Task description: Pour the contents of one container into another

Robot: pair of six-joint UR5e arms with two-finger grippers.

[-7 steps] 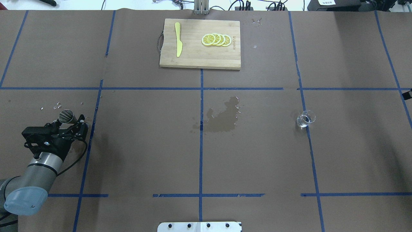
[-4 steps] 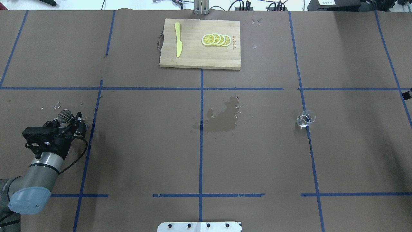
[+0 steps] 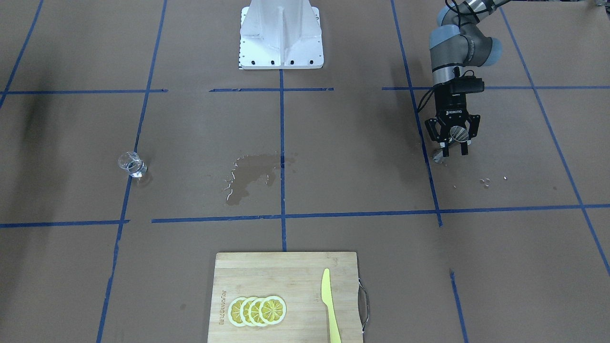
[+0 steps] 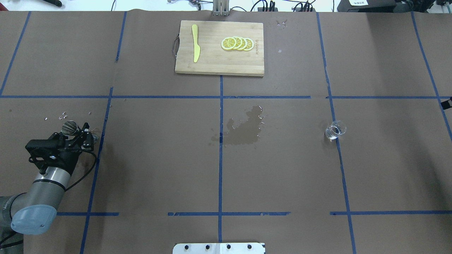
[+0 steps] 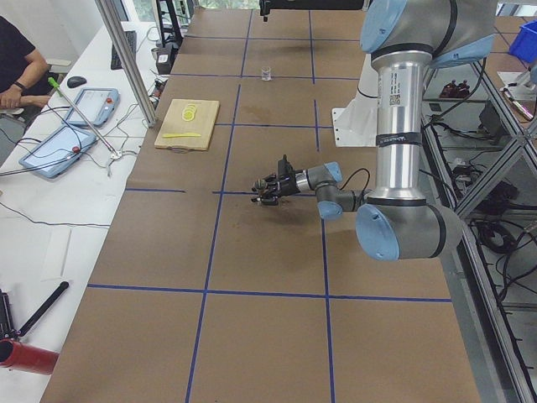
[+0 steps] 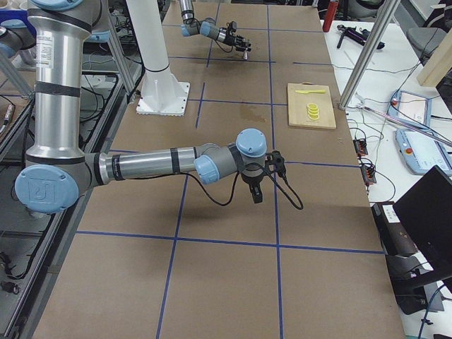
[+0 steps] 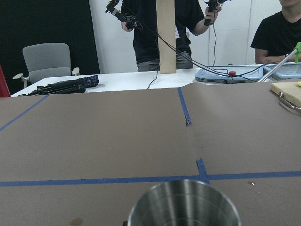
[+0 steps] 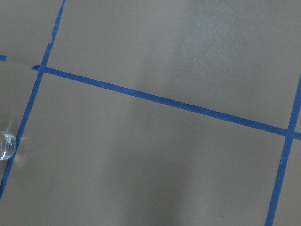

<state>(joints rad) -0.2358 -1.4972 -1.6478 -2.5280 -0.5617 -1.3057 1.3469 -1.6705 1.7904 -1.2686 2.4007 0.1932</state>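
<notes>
Overhead exterior shows the left gripper (image 4: 75, 129) low over the robot's left side of the table (image 4: 159, 158), fingers closing around the jigger (image 4: 70, 127); a few shiny droplets (image 4: 63, 114) lie on the paper just beyond it. From the front, the jigger (image 3: 456, 134) sits between the two fingers of that gripper (image 3: 453, 145) with one round end turned toward the camera, and the left wrist view looks straight over its steel rim (image 7: 183, 202), the fingers themselves out of shot. The tumbler (image 4: 334, 129) stands upright and alone on a blue tape line well over on the right side, far from the jigger; it glints at the edge of the right wrist view (image 8: 5, 145) too. Between the two, at the table's centre, there's a dark wet patch (image 4: 243, 128). At the far edge a board (image 4: 219, 65) carries lemon slices (image 4: 237, 43) and a yellow knife (image 4: 195, 43). The right gripper (image 6: 254, 192) appears only from the side, pointing down above the paper, and its fingers are wide apart
</notes>
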